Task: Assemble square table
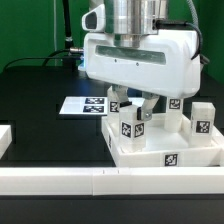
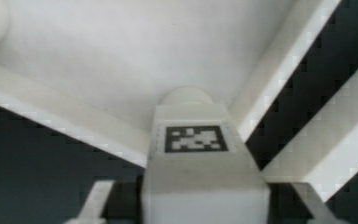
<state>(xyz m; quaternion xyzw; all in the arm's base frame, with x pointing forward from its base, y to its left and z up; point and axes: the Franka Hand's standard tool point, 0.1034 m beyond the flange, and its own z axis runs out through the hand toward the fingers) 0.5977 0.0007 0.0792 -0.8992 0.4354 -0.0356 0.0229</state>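
While gripper hides leg, tag visible

A white robot arm reaches down from above over a black table. Its gripper hangs low over a large white square slab lying near the table's front edge, toward the exterior view's right. Small white legs, each bearing a black-and-white tag, stand upright on the slab; one sits directly under the gripper, between its dark fingers, though contact is hard to judge. Another tagged leg stands at the slab's far right corner. A tag marks the slab's front edge. Behind, the flat marker board lies mid-table. A long white rail runs along the front edge.
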